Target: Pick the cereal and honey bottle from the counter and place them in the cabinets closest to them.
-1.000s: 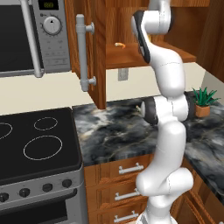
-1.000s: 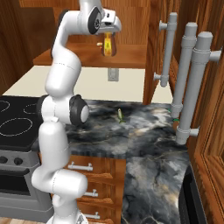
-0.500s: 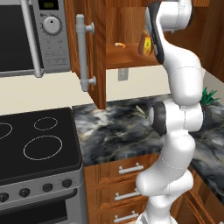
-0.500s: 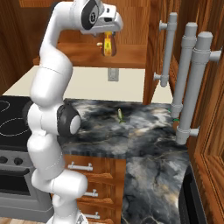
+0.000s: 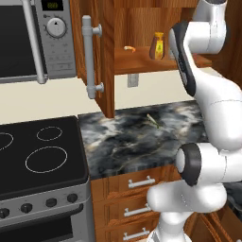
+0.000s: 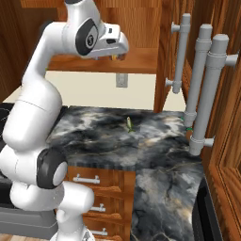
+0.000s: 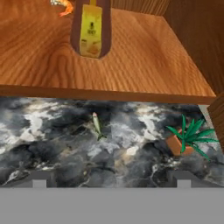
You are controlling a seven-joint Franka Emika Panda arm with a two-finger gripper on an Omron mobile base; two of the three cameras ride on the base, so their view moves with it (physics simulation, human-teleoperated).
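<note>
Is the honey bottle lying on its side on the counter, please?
No, the honey bottle stands upright on the cabinet shelf.

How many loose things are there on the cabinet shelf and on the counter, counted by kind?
Honey bottle, upright on the shelf: 1
Small orange thing on the shelf, too small to identify: 1
Small green fish on the counter: 1
Potted plant on the counter: 1
Total: 4

Look past your two finger tips [image 7: 39,182] in the hand view: a potted green plant [image 7: 186,138] sits up and right of the right-hand tip, and a small pale-green fish [image 7: 96,123] lies above and between the tips. Far above them, at the top edge, is a small orange item [image 7: 64,5]. From the left base view you see a stove [image 5: 42,156] and a microwave [image 5: 35,38].
</note>
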